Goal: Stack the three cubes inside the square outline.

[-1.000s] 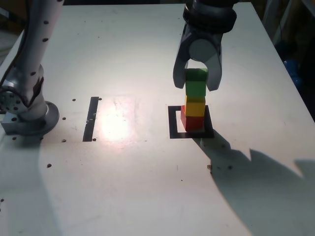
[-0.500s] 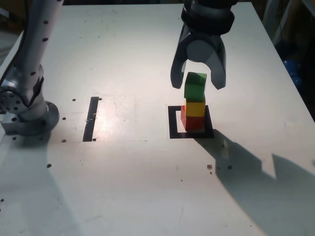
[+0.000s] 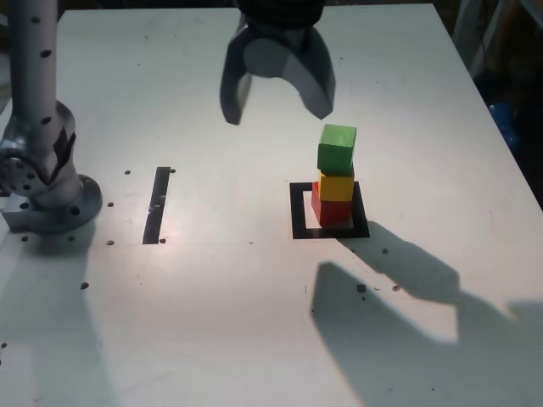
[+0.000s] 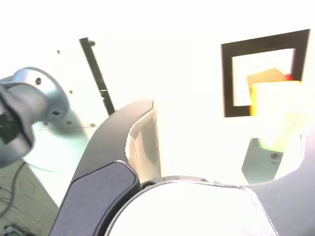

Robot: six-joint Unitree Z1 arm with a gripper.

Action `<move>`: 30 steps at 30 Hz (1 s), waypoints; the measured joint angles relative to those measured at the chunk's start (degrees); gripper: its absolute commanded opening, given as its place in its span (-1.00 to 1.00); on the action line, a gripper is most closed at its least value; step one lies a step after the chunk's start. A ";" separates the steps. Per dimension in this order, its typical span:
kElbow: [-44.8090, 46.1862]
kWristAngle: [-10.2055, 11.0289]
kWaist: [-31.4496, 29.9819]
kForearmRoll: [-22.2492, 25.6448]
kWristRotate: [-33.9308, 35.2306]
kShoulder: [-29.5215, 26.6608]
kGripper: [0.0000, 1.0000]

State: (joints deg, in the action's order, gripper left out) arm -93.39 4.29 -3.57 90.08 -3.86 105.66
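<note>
Three cubes stacked in the centre-right of the exterior view: red cube (image 3: 333, 209) at the bottom, yellow cube (image 3: 336, 186) on it, green cube (image 3: 337, 147) on top. Standing inside the square outline (image 3: 298, 212), toward its far right side, red base touching the white centre. Green one sitting slightly twisted and tilted against the yellow (not a clean, flush seat). Gripper (image 3: 277, 88) up in the upper middle of the frame, jaws spread wide, holding nothing, well apart from the tower and to its left. In the wrist view, overexposed: outline (image 4: 227, 81) at upper right, a washed-out pale block (image 4: 275, 113) over an orange-yellow patch.

Stacking step judged done; retreat in hand. Next move calls for clearing away without brushing the tower. Risk: top cube sliding off if the table (image 3: 212, 322) is jolted.
</note>
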 measured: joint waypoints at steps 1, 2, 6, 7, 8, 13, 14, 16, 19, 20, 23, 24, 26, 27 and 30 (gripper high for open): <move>1.31 0.05 -0.26 -0.16 0.23 -0.97 0.99; 1.91 0.07 -0.43 -0.33 0.35 -1.68 0.99; 9.07 0.14 -1.30 -2.21 1.37 -5.77 0.99; 10.95 0.14 -1.47 -2.71 1.59 -7.16 0.99; 12.63 0.14 -1.54 -3.24 1.80 -8.43 0.99; 20.25 0.43 -1.55 -6.10 2.31 -13.20 0.99; 21.49 0.52 -1.55 -6.54 2.33 -13.89 0.99; 23.60 0.73 -1.55 -7.58 2.34 -15.07 0.99; 26.03 0.80 -1.55 -9.07 2.34 -15.45 0.99; 26.84 0.76 -1.55 -9.69 2.34 -15.46 0.99; 29.89 0.16 -1.55 -12.93 2.34 -15.50 0.99; 30.80 -0.06 -1.55 -13.93 2.34 -15.51 0.99; 33.02 -0.60 -1.55 -15.81 2.34 -15.51 0.99; 34.36 -0.94 -1.55 -17.21 2.34 -15.51 0.99; 38.12 -1.89 -1.52 -20.62 2.34 -15.51 0.99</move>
State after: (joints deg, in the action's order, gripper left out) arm -55.27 2.40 -5.08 69.46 -1.52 90.15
